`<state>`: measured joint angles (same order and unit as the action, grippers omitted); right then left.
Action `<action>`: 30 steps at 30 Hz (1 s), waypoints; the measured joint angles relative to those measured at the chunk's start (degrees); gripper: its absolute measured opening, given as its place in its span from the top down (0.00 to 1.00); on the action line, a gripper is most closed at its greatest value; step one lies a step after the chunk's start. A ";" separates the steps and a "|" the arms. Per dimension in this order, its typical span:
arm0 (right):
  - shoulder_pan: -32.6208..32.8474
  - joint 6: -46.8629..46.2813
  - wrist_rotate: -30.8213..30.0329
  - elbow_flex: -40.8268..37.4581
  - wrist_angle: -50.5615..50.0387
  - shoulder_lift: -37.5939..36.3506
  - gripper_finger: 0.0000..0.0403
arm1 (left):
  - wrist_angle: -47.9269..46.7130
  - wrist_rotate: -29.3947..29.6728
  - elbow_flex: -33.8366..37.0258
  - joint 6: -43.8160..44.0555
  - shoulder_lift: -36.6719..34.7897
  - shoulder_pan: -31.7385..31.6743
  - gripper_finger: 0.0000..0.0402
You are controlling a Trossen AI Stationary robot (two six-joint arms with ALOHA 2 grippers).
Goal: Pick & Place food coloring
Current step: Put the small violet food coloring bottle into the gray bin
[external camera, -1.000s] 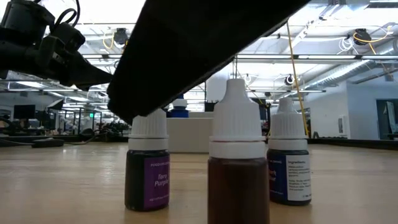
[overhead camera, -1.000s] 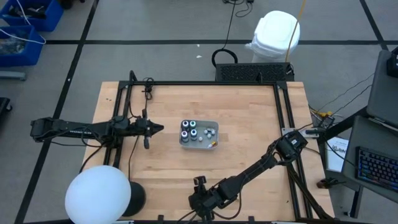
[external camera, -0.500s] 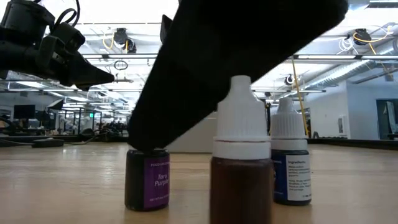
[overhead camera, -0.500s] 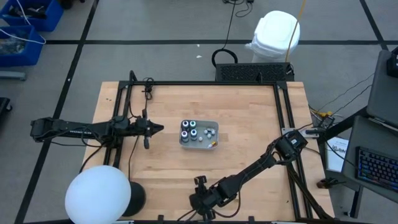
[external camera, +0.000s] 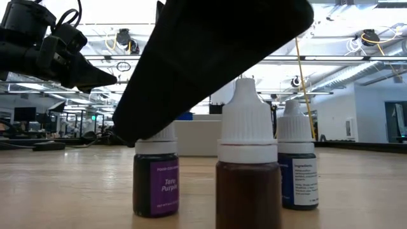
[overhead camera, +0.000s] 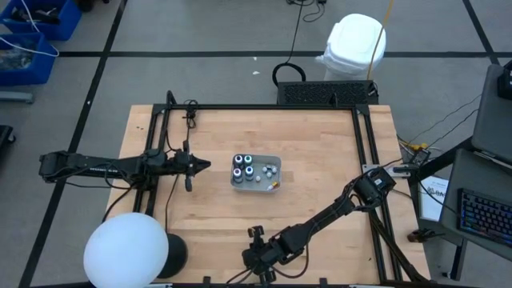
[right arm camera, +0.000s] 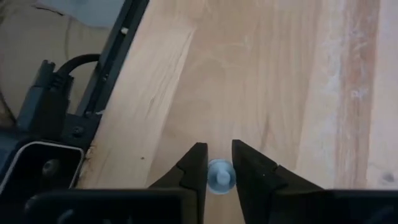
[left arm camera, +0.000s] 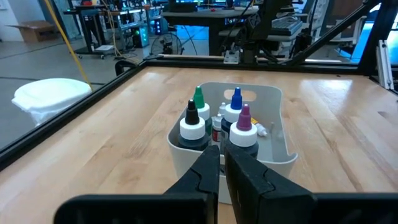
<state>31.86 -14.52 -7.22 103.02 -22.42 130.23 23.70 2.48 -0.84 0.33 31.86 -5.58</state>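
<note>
Right gripper [right arm camera: 217, 171] is down at the near edge of the counter [overhead camera: 320, 160], close to the low camera, jaws narrowed on either side of a small white bottle cap [right arm camera: 219, 177]; judged closed on one food coloring bottle, probably the purple-labelled one [external camera: 156, 186] under the dark arm in the low view, though contact there is hidden. Two more bottles stand just beside it: a brown one [external camera: 248, 168] and a dark blue one [external camera: 296, 165], all upright, likely lined up at the edge for picking one at a time. Left gripper [overhead camera: 200, 166] waits near the left side of the counter, pointed at a pale grey tray [overhead camera: 274, 159] at mid-counter; its jaws are almost together with nothing between them. The tray, smooth plastic with rounded walls, holds other small bottles [left arm camera: 193, 127] with coloured tips, standing close together. Bottles are round, with dark glossy bodies, ribbed white caps and paper labels. Counter is pale, lightly scuffed wood.
</note>
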 joint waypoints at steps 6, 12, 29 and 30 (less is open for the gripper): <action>-0.33 0.00 0.04 0.04 -0.11 -0.23 0.90 | 0.00 0.00 0.00 -0.01 0.00 0.00 0.92; -1.13 0.26 -0.03 0.41 -0.10 -1.77 0.89 | -0.14 0.00 0.00 -0.01 0.00 0.00 0.92; -7.12 8.62 -0.51 0.42 -6.23 -19.42 0.88 | -1.23 0.16 0.01 -0.07 0.00 0.02 0.92; -7.71 9.32 -0.53 0.42 -6.60 -20.18 0.88 | -1.29 0.20 0.00 -0.11 0.02 0.00 0.92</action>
<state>24.14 -5.20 -7.75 103.44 -29.02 110.06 22.41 2.68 -0.84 0.22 31.88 -5.58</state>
